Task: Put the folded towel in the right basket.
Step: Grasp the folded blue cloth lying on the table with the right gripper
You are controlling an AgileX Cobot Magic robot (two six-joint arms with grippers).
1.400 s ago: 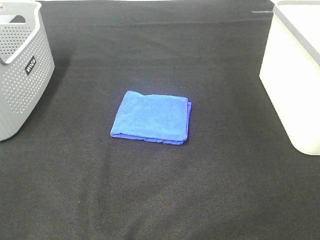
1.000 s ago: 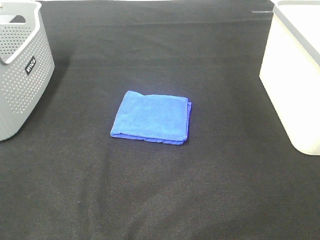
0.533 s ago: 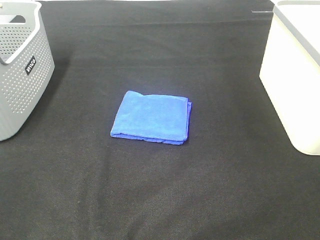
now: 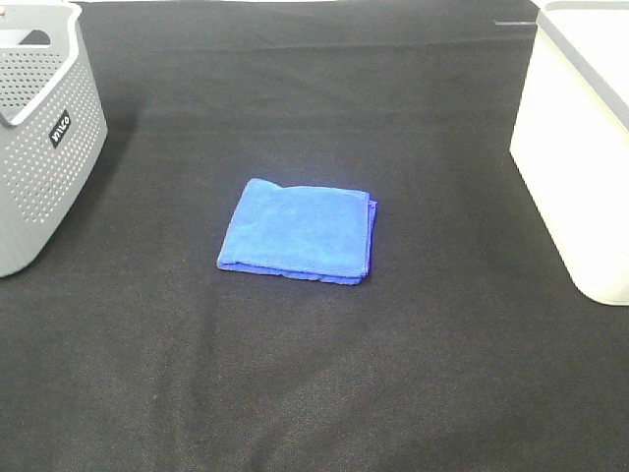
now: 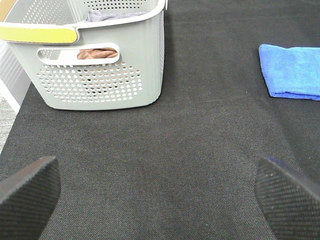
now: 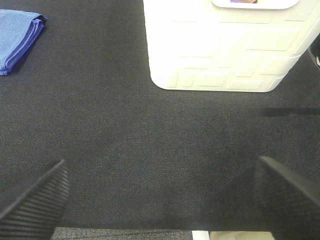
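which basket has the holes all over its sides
The grey basket on the left of the high view; the white basket on the right has solid, unperforated walls.

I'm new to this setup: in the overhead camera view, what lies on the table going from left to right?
Grey perforated basket → folded blue towel → white basket, all on the black tablecloth.

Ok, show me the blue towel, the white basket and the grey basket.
blue towel (image 4: 298, 232): exterior high view, centre of top layer.
white basket (image 4: 578, 177): exterior high view, its side wall.
grey basket (image 4: 47, 189): exterior high view, perforated side wall.
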